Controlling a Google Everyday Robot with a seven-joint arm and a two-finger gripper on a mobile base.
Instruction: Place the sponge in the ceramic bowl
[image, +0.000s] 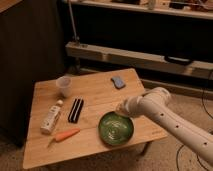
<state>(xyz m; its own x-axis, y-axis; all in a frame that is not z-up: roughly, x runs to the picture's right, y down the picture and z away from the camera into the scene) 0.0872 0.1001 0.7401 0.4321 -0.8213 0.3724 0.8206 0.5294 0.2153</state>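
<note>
Hovering end effector (120, 108) at ceramic bowl (115, 132) rim; sponge (118, 82) apart on table (100, 92).

Sponge (118, 81): a small, flat, blue-grey pad, rectangular with rounded corners. It lies flat on the table (97, 94), close to the table's far edge and right of the table's middle as the camera sees it.

Ceramic bowl (107, 135): shallow, round, glossy green, with a pale swirl pattern at its centre. It stands upright near the table's front edge, right of the table's middle, well apart from the sponge.

Gripper (120, 107): positioned over the table's right half, at the bowl's far rim.
</note>
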